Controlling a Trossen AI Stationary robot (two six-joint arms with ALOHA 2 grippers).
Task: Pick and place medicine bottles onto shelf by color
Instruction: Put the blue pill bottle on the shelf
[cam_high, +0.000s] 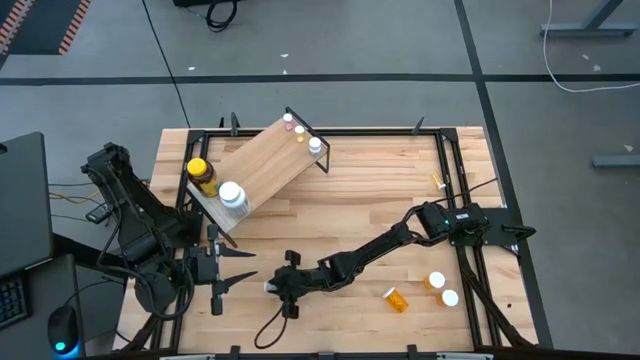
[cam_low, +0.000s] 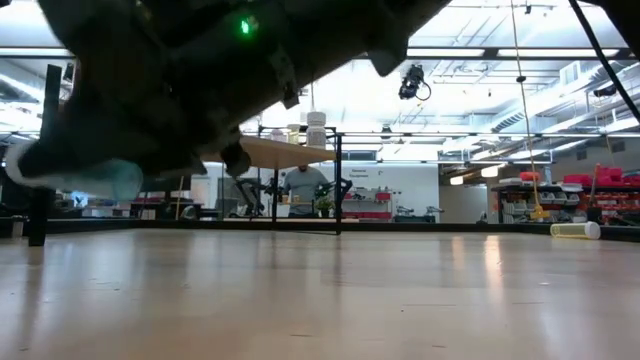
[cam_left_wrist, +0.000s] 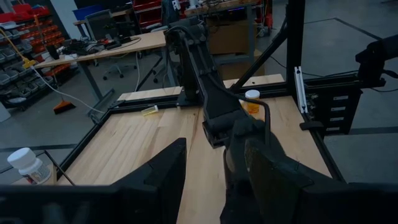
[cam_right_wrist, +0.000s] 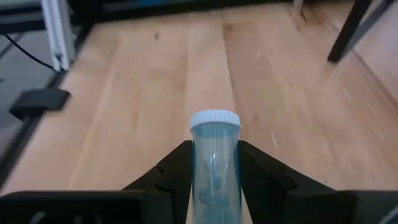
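My right gripper reaches across the table's near middle, shut on a pale teal vial with a white cap. The shelf is a plywood board on a black frame at the far left. An amber jar with a yellow lid and a white-capped clear bottle stand on its near end. Small vials stand on its far end. My left gripper waits open at the near left, nothing between its fingers. My right gripper pinches the teal vial's body between its two fingers, which lie along the vial. The capped end sticks out past the fingertips. In the low view the vial hangs above the tabletop, slanting a little downward.
An orange vial lies at the near right with two white-capped bottles beside it. A small yellow vial lies by the right frame rail. Open tabletop stretches between the shelf and the right arm.
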